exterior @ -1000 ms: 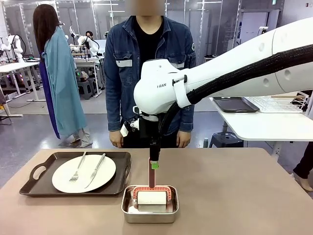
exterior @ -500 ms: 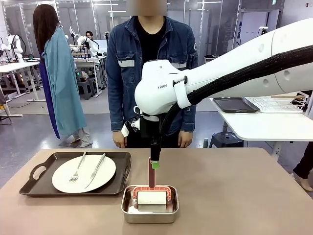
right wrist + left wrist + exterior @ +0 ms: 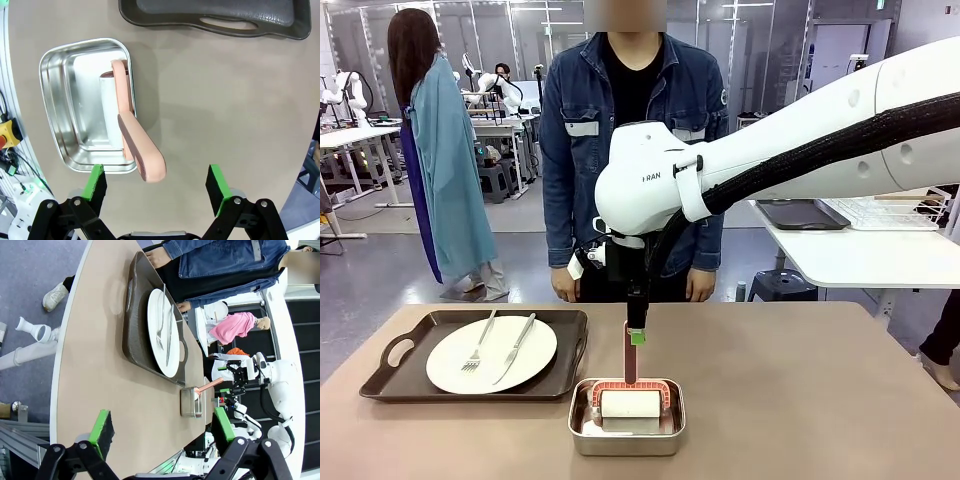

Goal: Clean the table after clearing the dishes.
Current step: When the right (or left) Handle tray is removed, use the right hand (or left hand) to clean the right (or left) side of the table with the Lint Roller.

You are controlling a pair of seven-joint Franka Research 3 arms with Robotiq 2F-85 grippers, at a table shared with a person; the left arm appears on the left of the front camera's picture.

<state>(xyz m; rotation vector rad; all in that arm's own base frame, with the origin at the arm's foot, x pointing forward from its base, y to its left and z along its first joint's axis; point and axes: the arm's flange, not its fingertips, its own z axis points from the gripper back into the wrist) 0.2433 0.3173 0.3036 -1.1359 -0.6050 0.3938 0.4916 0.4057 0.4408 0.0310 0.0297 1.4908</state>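
above the steel pan (image 3: 50, 75), right hand (image 3: 156, 182) hangs wide open over the tilted lint-roller handle (image 3: 140, 150); a skewed pinch may slip off, or drag the light pan along

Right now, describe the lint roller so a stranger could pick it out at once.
On the wide beige table, beside the dark tray, sits a small steel pan. The lint roller lies in it: white roll, pink frame, pink handle sticking up. Nothing else there is pink.
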